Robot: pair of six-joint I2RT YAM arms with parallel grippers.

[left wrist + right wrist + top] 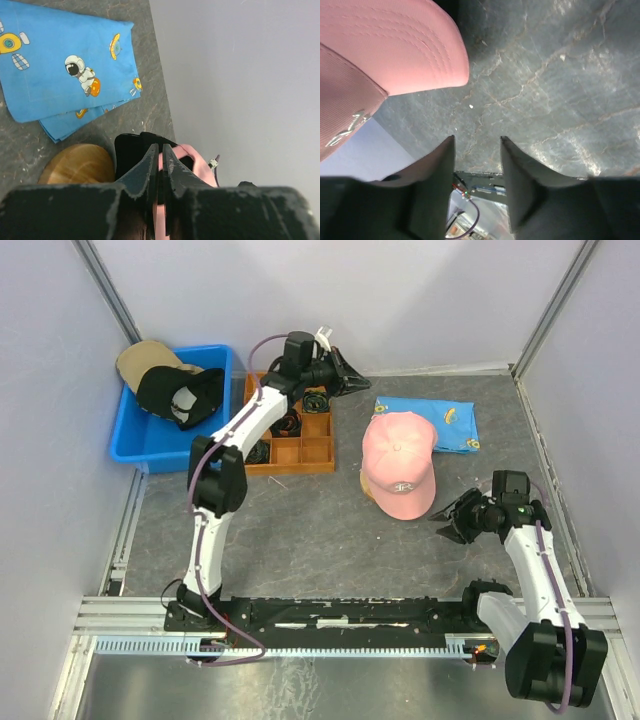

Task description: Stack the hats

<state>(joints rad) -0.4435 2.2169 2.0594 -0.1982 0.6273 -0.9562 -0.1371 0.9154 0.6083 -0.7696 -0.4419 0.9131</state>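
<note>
A pink hat [398,460] lies on the table at centre right, brim toward the near edge. A dark and tan edge [366,486] peeks from under its left side. A tan hat [140,360] and a black hat with a white emblem [180,395] sit in the blue bin [130,445]. My left gripper [358,380] hangs near the back wall, shut with nothing in it; its wrist view shows the narrow slit [160,147] and the pink hat [197,167] behind. My right gripper [450,523] is open just right of the pink brim [380,45], with bare table between its fingers [476,140].
An orange compartment tray [315,452] with small black coiled bundles sits under the left arm. A folded blue cartoon-print cloth [425,422] lies behind the pink hat, also in the left wrist view [65,65]. Grey walls close in the back and both sides.
</note>
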